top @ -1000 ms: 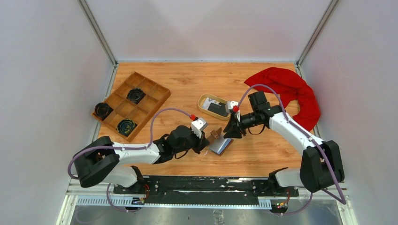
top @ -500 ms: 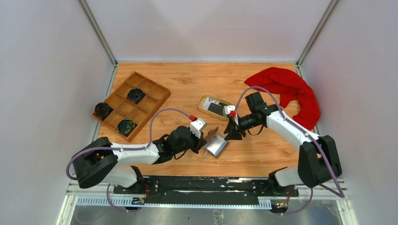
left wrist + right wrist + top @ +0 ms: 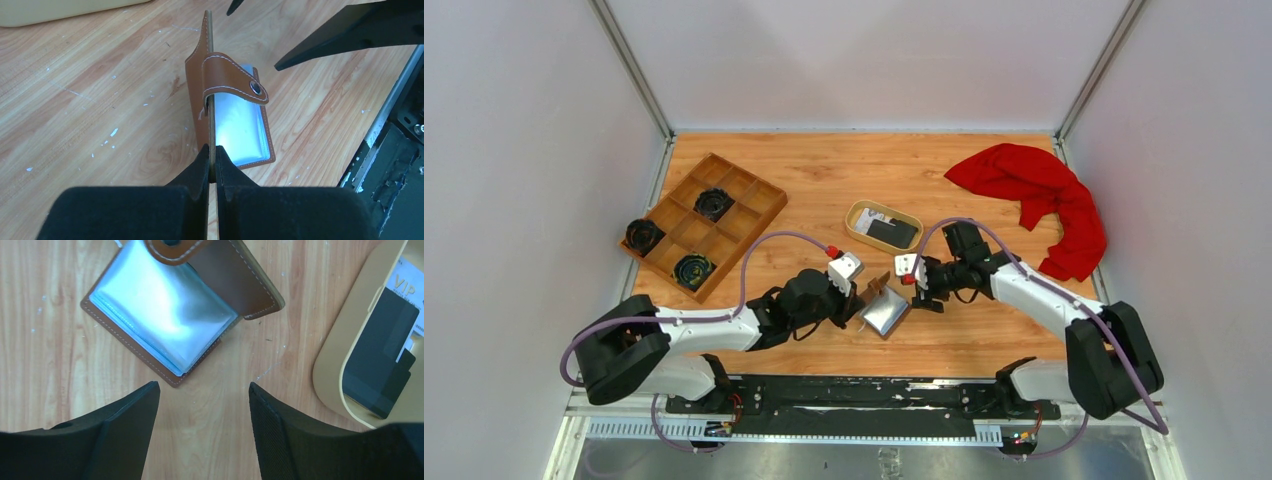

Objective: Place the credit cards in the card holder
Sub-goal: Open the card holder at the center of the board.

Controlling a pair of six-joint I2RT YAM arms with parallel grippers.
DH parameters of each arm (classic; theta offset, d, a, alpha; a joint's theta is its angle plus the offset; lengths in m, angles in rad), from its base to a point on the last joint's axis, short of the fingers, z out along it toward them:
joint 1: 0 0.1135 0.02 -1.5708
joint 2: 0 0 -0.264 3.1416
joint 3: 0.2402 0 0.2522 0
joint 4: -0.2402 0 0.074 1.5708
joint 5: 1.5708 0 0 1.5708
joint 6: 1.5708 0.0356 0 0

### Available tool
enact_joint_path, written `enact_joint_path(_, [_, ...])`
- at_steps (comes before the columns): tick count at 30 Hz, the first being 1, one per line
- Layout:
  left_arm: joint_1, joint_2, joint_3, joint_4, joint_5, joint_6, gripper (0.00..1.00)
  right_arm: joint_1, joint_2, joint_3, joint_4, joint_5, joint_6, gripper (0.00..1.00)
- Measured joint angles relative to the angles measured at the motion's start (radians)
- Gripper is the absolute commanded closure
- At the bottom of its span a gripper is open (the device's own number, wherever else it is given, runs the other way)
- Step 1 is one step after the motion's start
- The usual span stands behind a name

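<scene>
The brown card holder (image 3: 886, 318) lies open on the table, its grey pockets (image 3: 240, 125) facing up and one cover standing upright. My left gripper (image 3: 863, 301) is shut on the edge of that upright cover (image 3: 212, 161). My right gripper (image 3: 922, 292) is open and empty, just right of the card holder and a little above the table; in its wrist view (image 3: 203, 386) the card holder (image 3: 160, 310) lies just ahead of the fingertips. A black credit card (image 3: 890, 233) and a whitish printed card (image 3: 876, 219) lie in the oval tan dish (image 3: 854, 222), also seen in the right wrist view (image 3: 380, 350).
A wooden compartment tray (image 3: 679, 232) with black round parts stands at the back left. A red cloth (image 3: 1044, 190) lies at the back right. The tan dish (image 3: 335, 375) is close to my right gripper's right finger. The black base rail (image 3: 854, 395) runs along the near edge.
My right gripper has moved left and down, closer to the card holder. The card holder has shifted slightly left and lies flatter and more open. My left gripper still holds its cover.
</scene>
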Motion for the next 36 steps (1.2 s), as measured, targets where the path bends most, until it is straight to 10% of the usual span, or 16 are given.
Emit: enact_joint_path(36, [0.000,-0.005,0.000,-0.003,0.041,-0.001,1.00,0.099,0.065,0.030,0.126,0.171,0.201,0.36])
